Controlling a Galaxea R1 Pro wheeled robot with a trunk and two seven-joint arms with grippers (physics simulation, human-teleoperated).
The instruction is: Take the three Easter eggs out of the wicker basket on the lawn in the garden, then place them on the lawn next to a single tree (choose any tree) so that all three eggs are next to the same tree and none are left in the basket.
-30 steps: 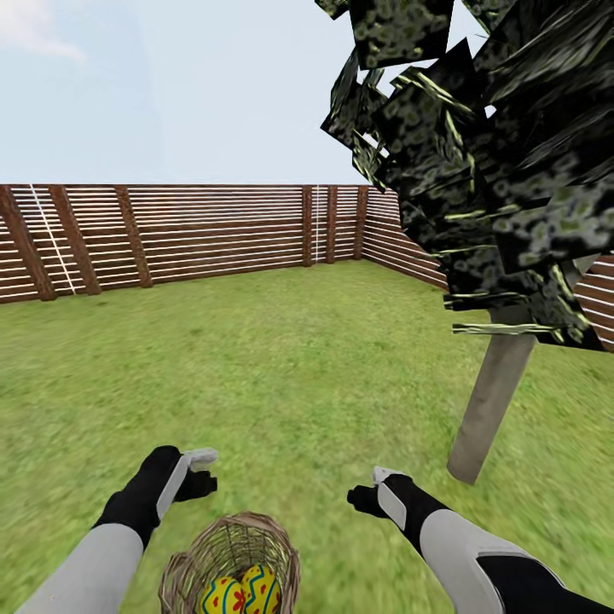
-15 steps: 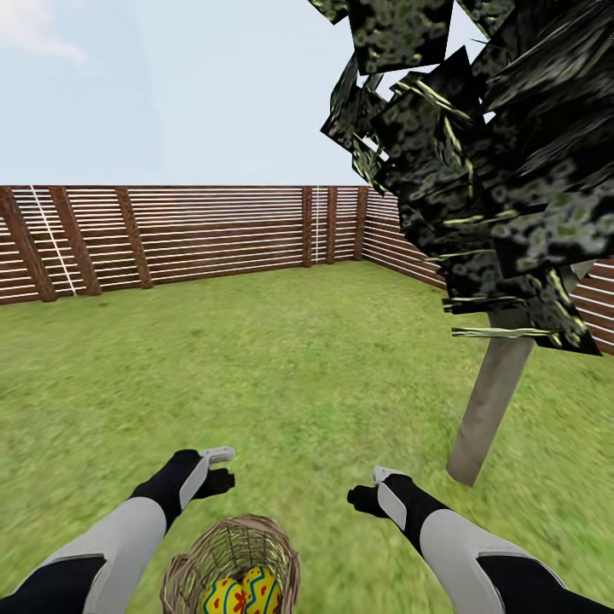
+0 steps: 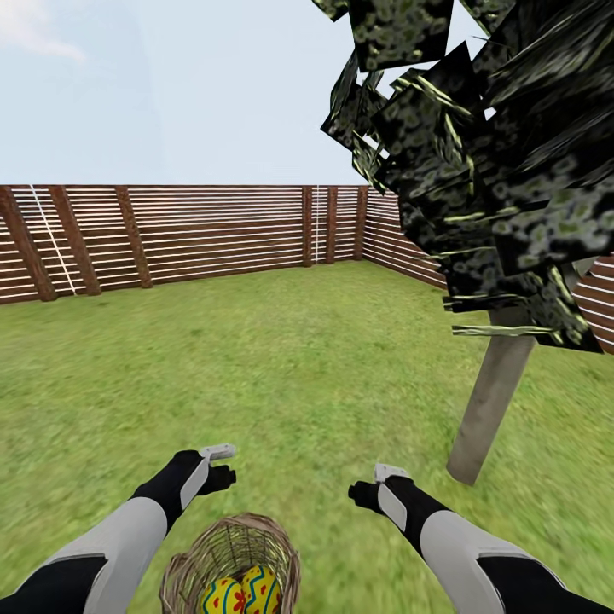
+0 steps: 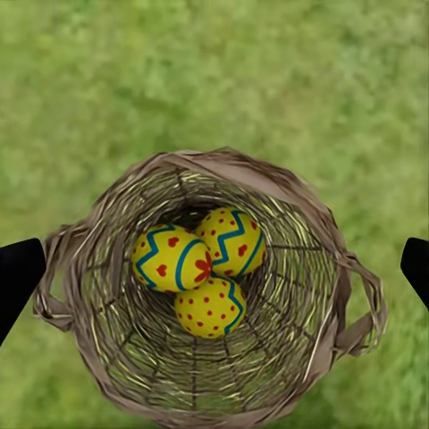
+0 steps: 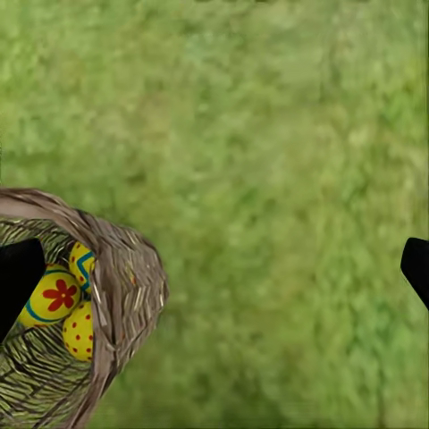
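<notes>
The wicker basket (image 3: 228, 558) sits on the lawn (image 3: 281, 375) at the bottom centre of the head view, with the tops of two Easter eggs (image 3: 241, 593) showing inside. In the left wrist view, three yellow eggs (image 4: 172, 259) lie together in the basket (image 4: 295, 357), straight below my open left gripper (image 4: 216, 273). My left gripper (image 3: 220, 467) hovers above the basket's middle. My right gripper (image 3: 368, 484) hangs open over grass to the basket's right; its wrist view catches the basket's edge (image 5: 125, 277) and eggs (image 5: 55, 297). The tree (image 3: 495, 401) stands to the right.
A brown slatted fence (image 3: 196, 234) closes off the lawn at the back and right. The tree's dark blocky foliage (image 3: 477, 162) hangs over the upper right. Open grass stretches between the basket and the pale trunk.
My left arm has swung right and slightly forward, bringing its gripper over the basket's middle. The right arm, basket and eggs have stayed put.
</notes>
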